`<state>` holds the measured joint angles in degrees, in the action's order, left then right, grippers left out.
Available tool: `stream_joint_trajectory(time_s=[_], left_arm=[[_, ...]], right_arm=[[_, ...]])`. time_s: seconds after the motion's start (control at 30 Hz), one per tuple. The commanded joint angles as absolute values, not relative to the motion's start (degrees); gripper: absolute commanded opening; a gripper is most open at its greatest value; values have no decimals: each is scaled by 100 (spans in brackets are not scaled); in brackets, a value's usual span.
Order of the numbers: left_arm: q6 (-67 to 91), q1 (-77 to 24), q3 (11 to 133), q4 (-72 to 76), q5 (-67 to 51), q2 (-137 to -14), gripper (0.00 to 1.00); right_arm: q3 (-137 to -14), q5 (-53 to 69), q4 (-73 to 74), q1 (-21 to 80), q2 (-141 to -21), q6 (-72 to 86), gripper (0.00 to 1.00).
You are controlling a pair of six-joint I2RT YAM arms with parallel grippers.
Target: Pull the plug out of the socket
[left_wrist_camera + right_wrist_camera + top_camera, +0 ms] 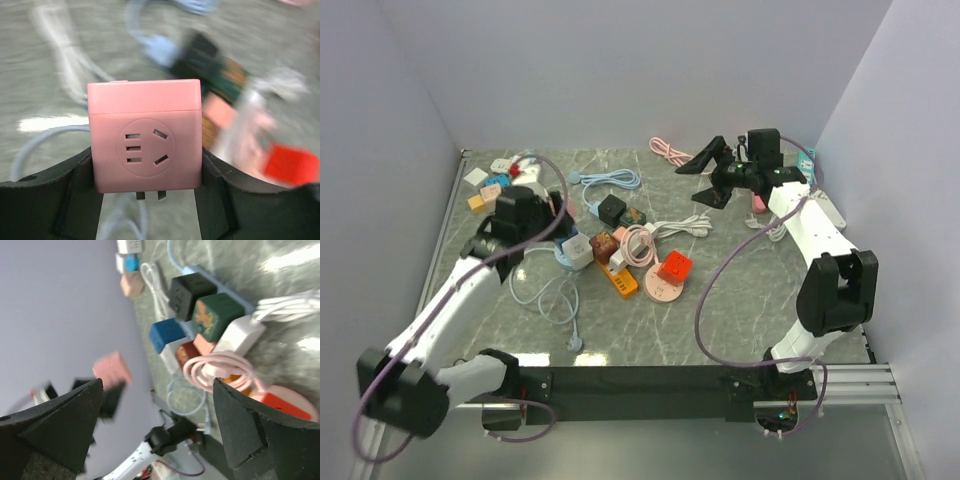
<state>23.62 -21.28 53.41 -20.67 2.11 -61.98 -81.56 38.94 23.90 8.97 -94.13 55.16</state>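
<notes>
Left hand (146,165) is clenched on the plug (145,135), one black finger (70,185) pressed to each side of the pink block. Its front, with five slots inside a round recess, faces the wrist camera squarely. Two metal prongs (148,195) stick out of its underside and point at the bottom edge of that view, bare, with nothing fitted on them. The block is nearly a cube, so no long axis stands out; it sits level between the fingers, top edge horizontal. Behind it the bench (740,300) and its clutter are blurred: a pale blue cable (150,45), something dark green, and a red patch at the right.

Right hand (159,400) is released, its fingers spread wide with nothing between them, raised over the back middle of the bench. Its camera catches the plug as a small pink block, blurred, up against the purple wall (60,300), with the dark left hand beside it. Below lie a black cube (187,295), a green cube (217,315), a blue cube (166,335) and a coiled pink cable (215,370)
</notes>
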Motion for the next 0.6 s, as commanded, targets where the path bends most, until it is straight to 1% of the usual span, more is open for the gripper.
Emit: stream_joint_trajectory(time_s=[0.0,0.03,0.07,0.13,0.17,0.2,0.23,0.27,0.33,0.43,0.57], left_arm=[[2276,-1136,5826,-1767,316,-7134,0],[2285,-942,6149,-1714,325,-7406,0],[2303,-610,6309,-1601,299,-7957,0],[2347,-300,6808,-1486,325,-8531,0],[2373,-20,7038,-1520,290,-9135,0],[2425,183,7275,-1547,203,-9454,0],[2443,315,7765,-1625,150,-9753,0],[2452,517,8022,-1722,123,-10339,0],[2391,659,8688,-1968,140,-10843,0],[2399,835,9288,-2127,272,-11660,0],[2496,1019,9886,-2398,386,-12303,0]], right_arm=[[-8789,3595,3198,1116,-9228,4600,97],[-8815,3464,3452,1168,-9194,4449,97],[-8807,3332,3576,1186,-9167,4291,97],[-8807,3025,3970,1283,-9027,3790,97],[-8781,2675,4103,1379,-8974,3536,98],[-8754,2550,4209,1432,-8921,3411,98],[-8737,2401,4454,1476,-8851,3306,98],[-8693,2121,4560,1598,-8798,3209,98],[-8579,1821,4771,1731,-8606,2998,98],[-8333,1355,4912,1968,-8316,2892,98],[-8095,880,5141,2293,-8051,2909,99]])
